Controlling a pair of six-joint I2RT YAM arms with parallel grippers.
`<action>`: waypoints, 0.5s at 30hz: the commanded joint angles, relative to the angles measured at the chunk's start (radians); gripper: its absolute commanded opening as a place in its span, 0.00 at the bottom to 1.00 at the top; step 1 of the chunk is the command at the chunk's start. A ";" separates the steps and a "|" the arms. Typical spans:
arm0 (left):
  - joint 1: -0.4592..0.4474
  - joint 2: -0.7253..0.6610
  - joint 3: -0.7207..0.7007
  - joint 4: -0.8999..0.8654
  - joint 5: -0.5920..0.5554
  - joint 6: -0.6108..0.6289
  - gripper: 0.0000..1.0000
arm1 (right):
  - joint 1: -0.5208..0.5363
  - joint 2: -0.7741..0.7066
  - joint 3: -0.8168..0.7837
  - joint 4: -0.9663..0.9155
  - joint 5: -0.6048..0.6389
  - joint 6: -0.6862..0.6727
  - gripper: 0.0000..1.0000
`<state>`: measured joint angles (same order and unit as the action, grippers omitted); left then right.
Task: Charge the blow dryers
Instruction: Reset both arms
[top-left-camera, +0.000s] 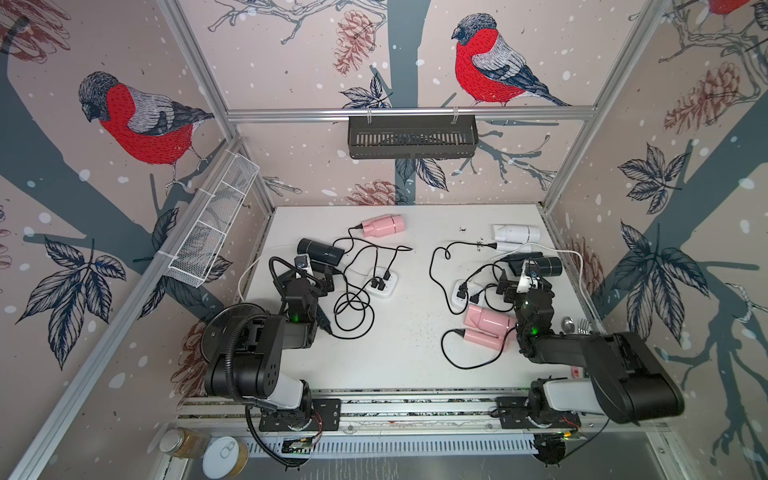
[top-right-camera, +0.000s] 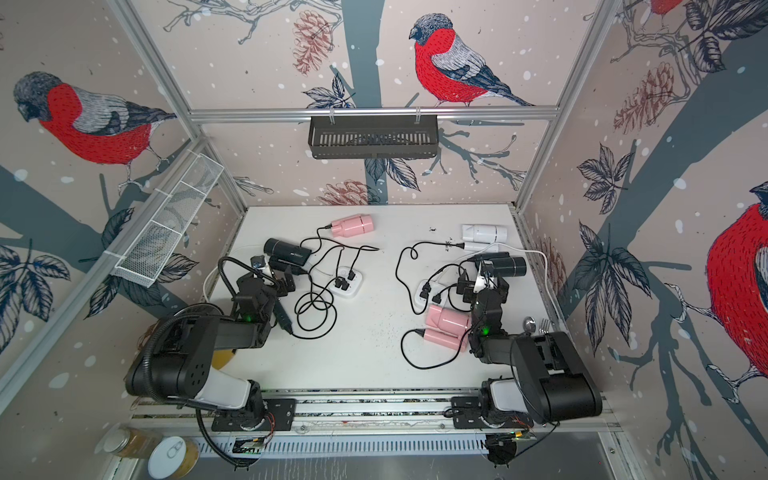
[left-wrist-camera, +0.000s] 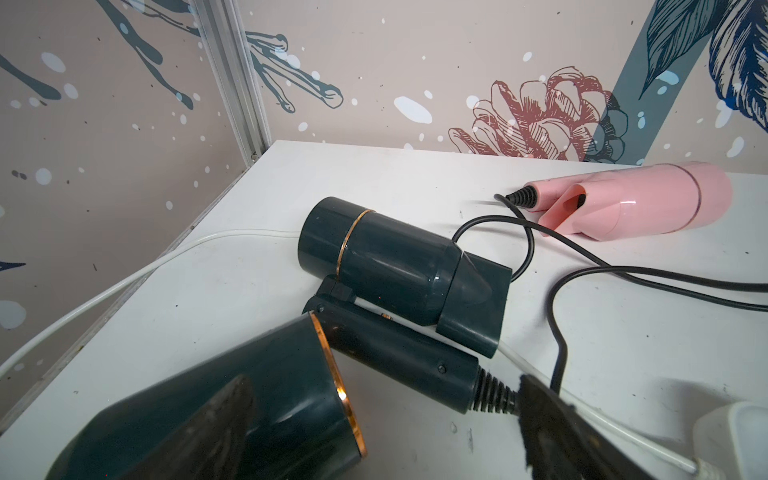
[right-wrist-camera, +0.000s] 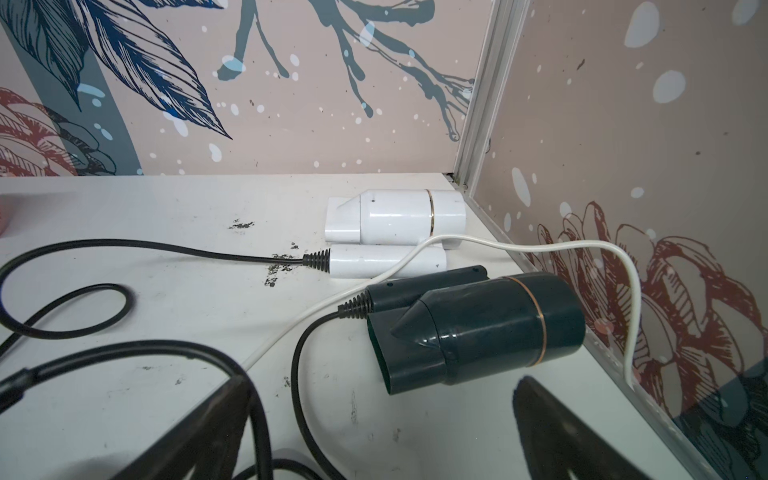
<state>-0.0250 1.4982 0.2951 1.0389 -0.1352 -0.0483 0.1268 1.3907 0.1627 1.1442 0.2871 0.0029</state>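
Six small folding blow dryers of glossy hard plastic are spread over the white bench (top-left-camera: 407, 365). A pink blow dryer (top-left-camera: 382, 225) and a white blow dryer (top-left-camera: 515, 233) are found near the back wall. A dark blow dryer (top-left-camera: 322, 251) lies at the left side and a second dark blow dryer (top-left-camera: 542, 266) at the right side. A second pink blow dryer (top-left-camera: 486, 328) lies nearer the front, and a third dark blow dryer (left-wrist-camera: 291, 365) is seen close under the left end effector (left-wrist-camera: 386, 382). Thin black cords (top-left-camera: 353, 307) are led to a white square left power strip (top-left-camera: 384, 287) and a right power strip (top-left-camera: 461, 295). The left and the right end effector (right-wrist-camera: 384, 386) are both spread wide, and nothing is grasped. The dryers are judged light and stiff, but the round barrels are probably slippery and the folding handle may swing. A hold on the flat handle or on the plug body, not on the soft cord, is therefore advised. The bench is smooth, scuffed and sprinkled with dark crumbs. It is enclosed by walls papered with red birds, where a black slotted basket (top-left-camera: 411, 137) and a white wire mesh basket (top-left-camera: 212, 228) are hung.
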 joint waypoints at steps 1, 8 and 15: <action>0.000 -0.003 0.007 0.030 0.000 0.005 0.98 | -0.031 0.067 0.003 0.156 -0.051 0.009 0.99; 0.001 -0.004 0.006 0.032 -0.001 0.004 0.98 | -0.085 0.109 0.062 0.075 -0.141 0.043 0.99; 0.000 -0.004 0.006 0.032 0.000 0.005 0.98 | -0.102 0.112 0.074 0.055 -0.116 0.074 0.99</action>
<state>-0.0250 1.4979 0.2958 1.0382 -0.1345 -0.0486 0.0212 1.5063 0.2298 1.2098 0.1665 0.0570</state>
